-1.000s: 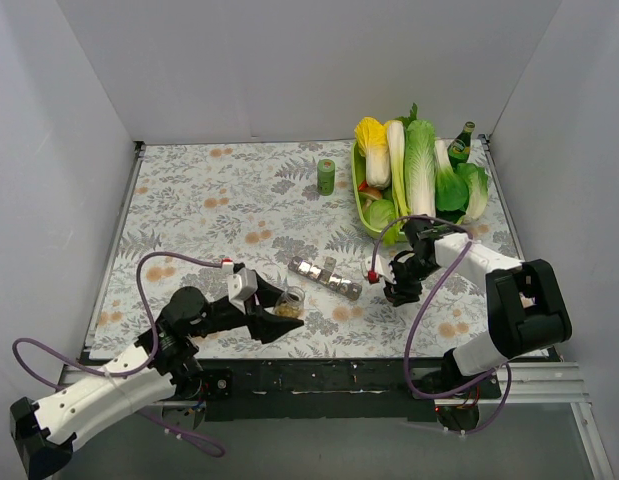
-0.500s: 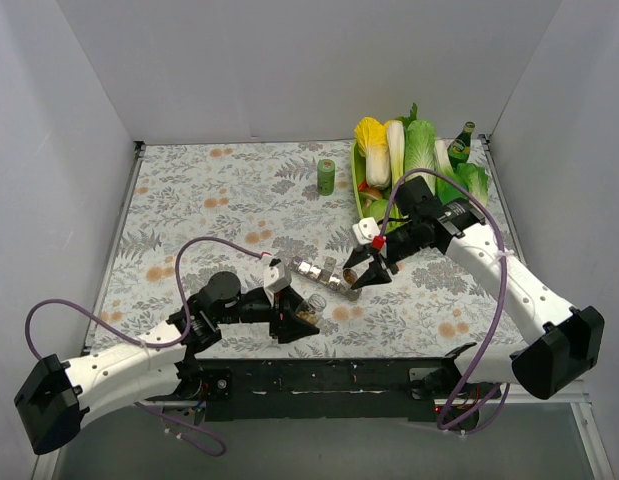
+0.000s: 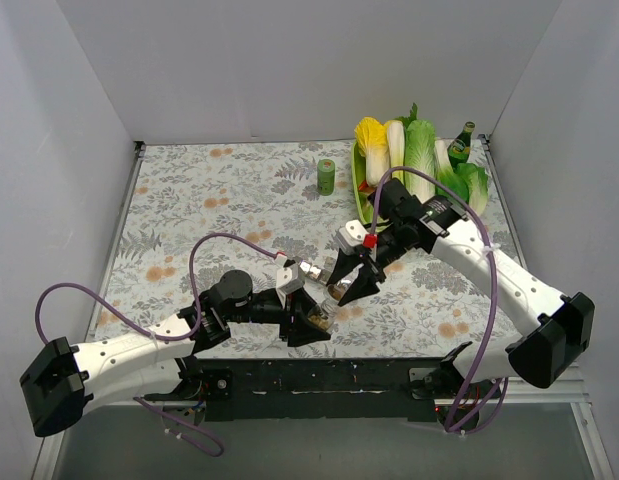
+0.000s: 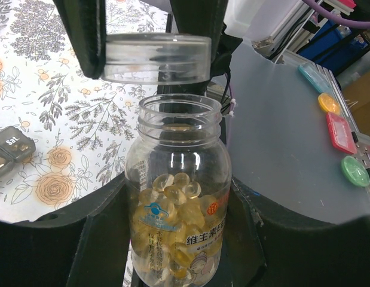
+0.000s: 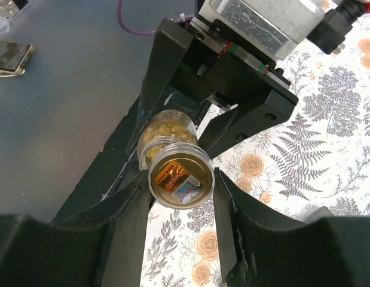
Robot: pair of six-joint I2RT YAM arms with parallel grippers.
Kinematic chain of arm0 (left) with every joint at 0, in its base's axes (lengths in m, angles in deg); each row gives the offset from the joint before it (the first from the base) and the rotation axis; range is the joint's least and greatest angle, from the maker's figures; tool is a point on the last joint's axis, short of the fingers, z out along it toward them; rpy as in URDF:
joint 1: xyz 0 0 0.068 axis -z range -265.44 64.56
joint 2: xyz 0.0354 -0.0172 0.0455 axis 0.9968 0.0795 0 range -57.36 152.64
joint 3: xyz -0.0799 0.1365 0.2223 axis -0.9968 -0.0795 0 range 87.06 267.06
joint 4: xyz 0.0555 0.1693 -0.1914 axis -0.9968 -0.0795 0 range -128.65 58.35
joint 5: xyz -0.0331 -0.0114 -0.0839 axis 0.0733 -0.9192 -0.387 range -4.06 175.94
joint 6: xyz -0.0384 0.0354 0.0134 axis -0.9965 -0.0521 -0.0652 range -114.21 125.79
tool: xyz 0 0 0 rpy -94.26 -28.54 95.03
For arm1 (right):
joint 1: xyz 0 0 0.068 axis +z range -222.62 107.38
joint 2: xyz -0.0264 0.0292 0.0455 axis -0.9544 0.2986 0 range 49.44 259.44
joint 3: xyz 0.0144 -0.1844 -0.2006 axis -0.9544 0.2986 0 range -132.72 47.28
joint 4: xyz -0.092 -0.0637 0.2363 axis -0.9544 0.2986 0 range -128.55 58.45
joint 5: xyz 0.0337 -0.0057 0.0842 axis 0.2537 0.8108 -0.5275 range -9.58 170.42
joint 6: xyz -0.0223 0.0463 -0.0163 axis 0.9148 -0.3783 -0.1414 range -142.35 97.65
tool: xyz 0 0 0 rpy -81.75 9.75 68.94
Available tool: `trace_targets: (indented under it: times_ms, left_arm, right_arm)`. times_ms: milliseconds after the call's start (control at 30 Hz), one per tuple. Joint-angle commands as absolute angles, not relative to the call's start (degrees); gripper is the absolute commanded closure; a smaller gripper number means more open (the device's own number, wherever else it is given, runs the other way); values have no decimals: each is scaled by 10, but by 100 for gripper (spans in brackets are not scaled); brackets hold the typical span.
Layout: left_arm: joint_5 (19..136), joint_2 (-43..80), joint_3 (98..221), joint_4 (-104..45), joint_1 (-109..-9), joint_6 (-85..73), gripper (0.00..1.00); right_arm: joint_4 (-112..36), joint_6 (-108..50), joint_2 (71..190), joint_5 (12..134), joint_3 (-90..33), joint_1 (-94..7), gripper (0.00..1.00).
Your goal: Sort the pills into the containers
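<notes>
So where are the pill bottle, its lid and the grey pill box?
pill bottle (image 4: 179, 197), left wrist view, on its clear belly of yellow capsules.
lid (image 4: 156, 58), left wrist view, on its clear side wall.
pill box (image 4: 10, 147), left wrist view, on the grey compartment marked Sat.

Pretty bare setup tbh. Plain white back wall (image 3: 289, 70), with a matching left wall (image 3: 49, 150) and right wall (image 3: 579, 120), all lit soft and even. The tabletop (image 3: 209, 200) has a pale cloth printed with grey ferns and orange flowers. A black metal rail (image 3: 319, 385) runs along its near edge, with smooth grey floor (image 3: 319, 450) below. Off to one side of that floor, the left wrist view shows a few small coloured lids (image 4: 337, 128) and something blue and boxy (image 4: 335, 45).
</notes>
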State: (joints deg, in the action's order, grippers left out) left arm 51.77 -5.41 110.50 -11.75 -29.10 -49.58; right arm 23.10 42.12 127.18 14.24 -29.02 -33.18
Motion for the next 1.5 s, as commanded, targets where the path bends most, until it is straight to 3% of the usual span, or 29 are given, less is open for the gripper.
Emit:
trace_targets:
  times_ms: [0, 833, 967, 1333, 1467]
  left_arm:
    - [528, -61, 1127, -97, -287, -497, 100]
    - [567, -66, 1138, -67, -286, -501, 100]
    - [619, -76, 1147, -84, -286, -490, 100]
    - [770, -45, 1169, -73, -279, -424, 100]
    - [817, -32, 1167, -69, -278, -404, 100]
  right_arm:
    - [247, 412, 1270, 112, -295, -319, 73]
    - [211, 380, 1262, 167, -237, -274, 65]
    - [161, 325, 1256, 201, -217, -269, 65]
    - [-56, -67, 1269, 263, -130, -269, 67]
    - [-81, -143, 1284, 322, -134, -269, 68]
